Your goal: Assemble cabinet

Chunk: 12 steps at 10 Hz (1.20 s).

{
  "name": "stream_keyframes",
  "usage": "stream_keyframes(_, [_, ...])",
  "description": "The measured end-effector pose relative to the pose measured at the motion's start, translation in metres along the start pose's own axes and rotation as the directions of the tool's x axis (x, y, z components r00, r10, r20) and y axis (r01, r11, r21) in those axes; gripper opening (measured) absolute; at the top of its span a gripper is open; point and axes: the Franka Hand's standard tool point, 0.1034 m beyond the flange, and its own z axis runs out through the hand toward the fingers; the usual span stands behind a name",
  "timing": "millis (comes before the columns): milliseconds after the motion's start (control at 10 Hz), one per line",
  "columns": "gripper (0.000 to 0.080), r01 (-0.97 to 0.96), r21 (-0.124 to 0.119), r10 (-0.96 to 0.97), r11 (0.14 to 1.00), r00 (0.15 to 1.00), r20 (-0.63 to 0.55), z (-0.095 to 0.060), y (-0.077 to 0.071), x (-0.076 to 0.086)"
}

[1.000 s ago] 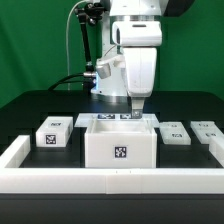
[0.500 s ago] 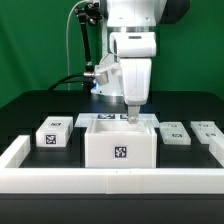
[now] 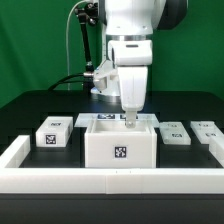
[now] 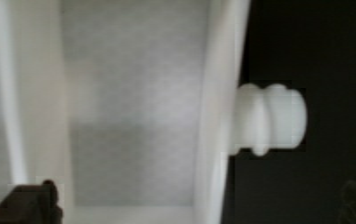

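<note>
The cabinet [image 3: 120, 147] is a white square box with a black-and-white tag on its front, standing in the middle of the dark table. My gripper [image 3: 129, 118] hangs straight down over the box's back wall, fingertips at the level of its top rim. In the wrist view the gripper [image 4: 196, 208] is open. One dark finger [image 4: 29, 204] is over the white inside of the cabinet [image 4: 130, 110]; the other shows faintly past the outer wall. A round white knob [image 4: 273, 118] sticks out from that wall. The gripper holds nothing.
One small tagged white block [image 3: 52, 133] lies at the exterior view's left of the cabinet, and two more [image 3: 175, 134] [image 3: 208, 131] lie at its right. A long low white rail [image 3: 110, 178] runs along the front and up both sides. Cables hang behind the arm.
My gripper has moved a little toward the exterior view's left and come down closer to the cabinet's back wall. The cabinet and blocks have not moved.
</note>
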Motion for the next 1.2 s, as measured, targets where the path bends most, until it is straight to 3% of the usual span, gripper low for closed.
stream_keyframes(400, [0.0797, -0.006, 0.020, 0.006, 1.000, 1.000, -0.006, 0.015, -0.010, 0.000])
stream_keyframes(700, [0.0797, -0.014, 0.026, 0.014, 1.000, 1.000, -0.007, 0.018, -0.011, -0.001])
stream_keyframes(1000, [0.0399, -0.040, 0.017, 0.040, 0.999, 0.999, -0.007, 0.015, -0.005, 0.002])
stream_keyframes(1100, [0.0214, -0.042, 0.018, 0.042, 0.999, 0.999, -0.006, 0.014, -0.002, 0.001])
stream_keyframes(1200, [0.0214, -0.045, 0.019, 0.045, 0.999, 0.999, -0.006, 0.014, -0.001, 0.000])
